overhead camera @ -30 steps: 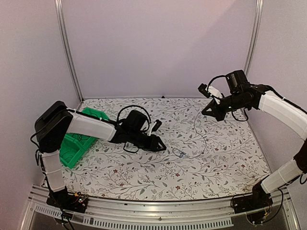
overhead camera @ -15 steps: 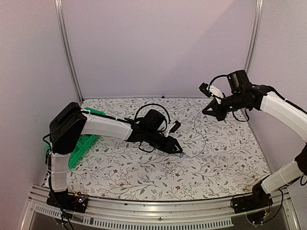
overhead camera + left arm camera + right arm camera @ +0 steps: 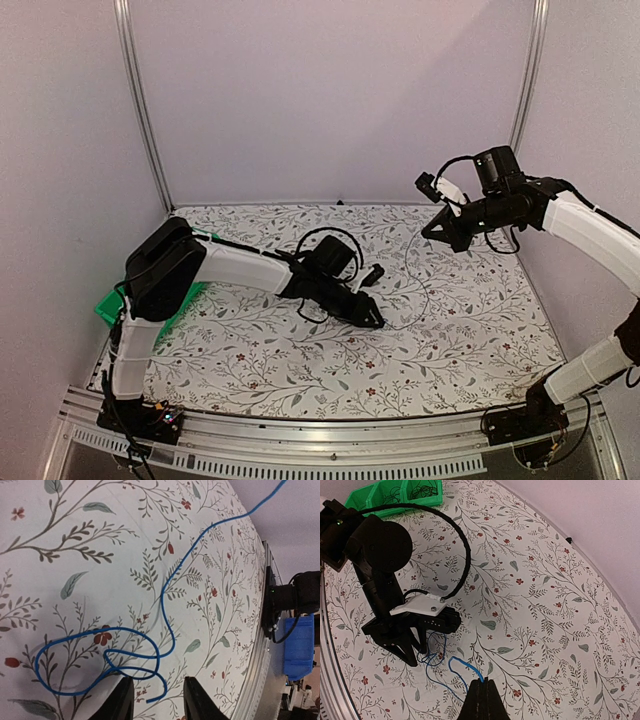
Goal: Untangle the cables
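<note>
The blue cable (image 3: 162,600) lies well to the right of the green bin (image 3: 108,308), out on the middle of the flowered desk (image 3: 300,385), where it curls into a couple of overlapping loops. From the loops it runs farther from the bin and climbs off the desk to the right fingers (image 3: 481,702), which are pressed together on its upper end, high above the surface. The left fingers (image 3: 124,702) sit low over the loops, spread apart, with the cable's loose end lying between them; whether either finger touches it is hard to tell from the wrist view. The left arm (image 3: 240,268) stretches from beside the bin across to the loops and covers part of the bin in the overhead view. The bin sits at the desk's left edge, and dark cables (image 3: 422,487) lie coiled in its compartments. On the near side of the left arm, a broad stretch of flowered desk runs from the bin's side down to the metal rail (image 3: 320,452) at the near edge. Beyond the loops, away from the bin, another stretch reaches the right edge under the raised right arm (image 3: 585,225). The loops lie well apart from every edge.
</note>
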`<state>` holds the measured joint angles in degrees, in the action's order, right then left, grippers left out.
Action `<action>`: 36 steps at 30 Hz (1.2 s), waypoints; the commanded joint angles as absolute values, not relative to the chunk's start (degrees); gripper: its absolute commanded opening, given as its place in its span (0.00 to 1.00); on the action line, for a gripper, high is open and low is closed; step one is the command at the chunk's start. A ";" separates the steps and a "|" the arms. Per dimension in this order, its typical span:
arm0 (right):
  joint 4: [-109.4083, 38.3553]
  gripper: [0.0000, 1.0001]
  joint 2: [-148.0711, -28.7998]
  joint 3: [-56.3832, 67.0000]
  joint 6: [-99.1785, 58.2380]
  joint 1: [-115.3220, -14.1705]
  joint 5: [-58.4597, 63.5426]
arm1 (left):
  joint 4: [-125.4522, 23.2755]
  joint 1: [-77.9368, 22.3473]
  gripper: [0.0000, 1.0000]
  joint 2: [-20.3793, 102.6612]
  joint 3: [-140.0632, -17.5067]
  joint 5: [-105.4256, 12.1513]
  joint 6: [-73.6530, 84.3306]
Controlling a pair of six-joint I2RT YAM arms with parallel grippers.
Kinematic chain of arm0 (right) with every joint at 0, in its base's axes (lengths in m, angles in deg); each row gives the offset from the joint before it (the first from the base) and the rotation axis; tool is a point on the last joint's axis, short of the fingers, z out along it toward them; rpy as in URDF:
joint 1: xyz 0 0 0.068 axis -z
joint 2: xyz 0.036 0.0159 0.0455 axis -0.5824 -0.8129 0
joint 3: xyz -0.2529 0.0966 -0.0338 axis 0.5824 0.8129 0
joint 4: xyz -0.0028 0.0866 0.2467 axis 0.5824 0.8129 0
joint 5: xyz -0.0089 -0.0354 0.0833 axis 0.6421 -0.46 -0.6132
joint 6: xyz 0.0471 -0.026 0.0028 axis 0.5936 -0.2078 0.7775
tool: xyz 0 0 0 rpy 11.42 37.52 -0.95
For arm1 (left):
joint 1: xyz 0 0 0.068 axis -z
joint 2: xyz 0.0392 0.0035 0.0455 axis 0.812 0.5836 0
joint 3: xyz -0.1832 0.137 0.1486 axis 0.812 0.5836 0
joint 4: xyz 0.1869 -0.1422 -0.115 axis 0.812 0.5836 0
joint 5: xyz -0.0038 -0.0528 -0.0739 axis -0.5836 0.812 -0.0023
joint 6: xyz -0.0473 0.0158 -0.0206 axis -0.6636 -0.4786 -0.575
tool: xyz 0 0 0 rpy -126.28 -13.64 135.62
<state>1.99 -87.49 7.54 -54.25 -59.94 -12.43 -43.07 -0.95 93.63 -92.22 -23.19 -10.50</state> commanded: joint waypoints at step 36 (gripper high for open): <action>-4.70 0.00 -92.23 1.01 -51.65 -43.52 7.18 | -45.04 -7.32 0.00 68.60 -58.35 -26.76 -11.10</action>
